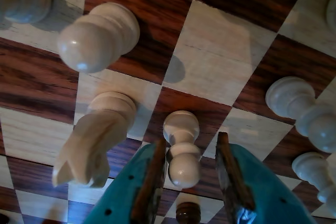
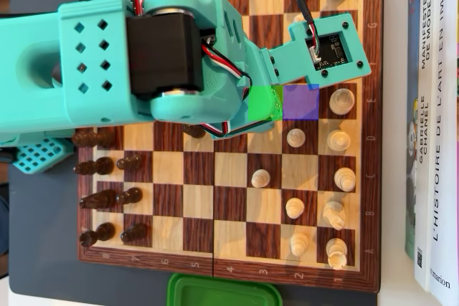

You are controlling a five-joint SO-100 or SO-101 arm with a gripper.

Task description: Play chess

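Observation:
In the wrist view my teal gripper [image 1: 191, 140] with wooden pads [image 1: 227, 171] is open around a white pawn [image 1: 181, 150] that stands on the chessboard [image 1: 220, 56]. The pawn is close to the left pad, and a clear gap shows on its right side. A white knight [image 1: 92, 140] stands just left of it and another white pawn [image 1: 97, 35] is further up. In the overhead view the arm [image 2: 165, 55] covers the board's upper left and hides the gripper. A green square [image 2: 262, 102] and a purple square [image 2: 301, 100] are marked on the board.
White pieces [image 2: 333, 213] stand along the board's right side and dark pieces [image 2: 107, 198] along its left in the overhead view. A dark piece's top [image 1: 188, 212] shows under the jaws. Books [image 2: 434, 127] lie to the right, and a green container [image 2: 222, 292] lies below the board.

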